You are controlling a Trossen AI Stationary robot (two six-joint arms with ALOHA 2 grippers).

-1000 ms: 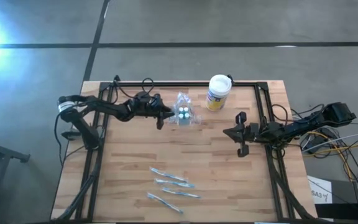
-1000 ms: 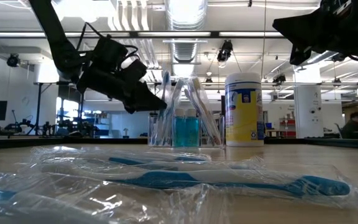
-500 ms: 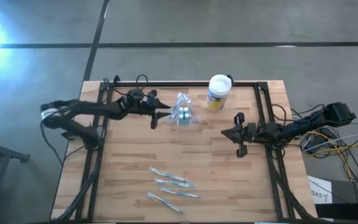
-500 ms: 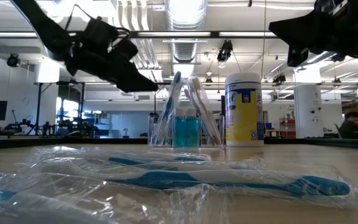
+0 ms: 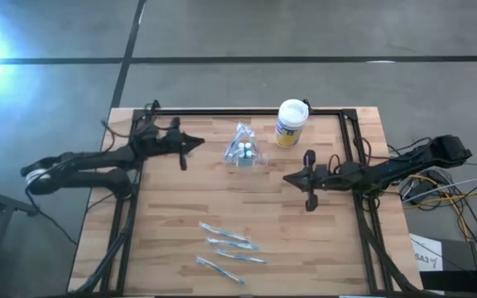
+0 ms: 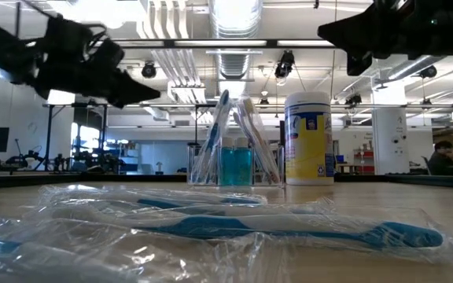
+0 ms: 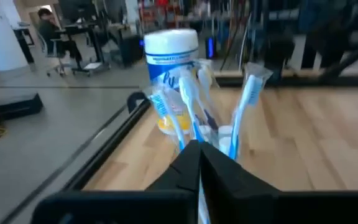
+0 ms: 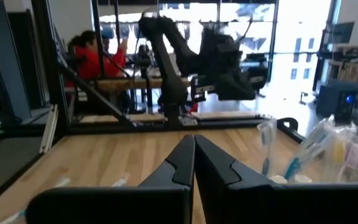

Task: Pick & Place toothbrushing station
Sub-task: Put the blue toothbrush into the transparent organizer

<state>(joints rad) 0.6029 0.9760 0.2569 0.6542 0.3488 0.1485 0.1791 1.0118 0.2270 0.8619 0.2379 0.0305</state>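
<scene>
The toothbrushing station (image 5: 243, 152), a small clear holder with blue-and-white toothbrushes and four small blue bottles, stands on its base on the wooden table at far centre. It also shows in the low view (image 6: 234, 149) and in the left wrist view (image 7: 211, 118). My left gripper (image 5: 197, 142) is shut and empty, left of the station and above the table (image 6: 152, 93). My right gripper (image 5: 287, 176) is shut and empty, to the right of the station and nearer than it, and raised (image 6: 325, 33).
A white-lidded, yellow-labelled canister (image 5: 291, 122) stands upright just right of the station, toward the far edge. Several wrapped toothbrushes (image 5: 226, 248) lie near the table's front edge. A black frame rail (image 5: 247, 111) runs along the far and side edges. People sit in the room beyond (image 8: 95, 53).
My left gripper has drawn back from the station toward the table's left edge and has risen. My right gripper has moved a little toward the table's left edge, closer to the station. The station stands where it was.
</scene>
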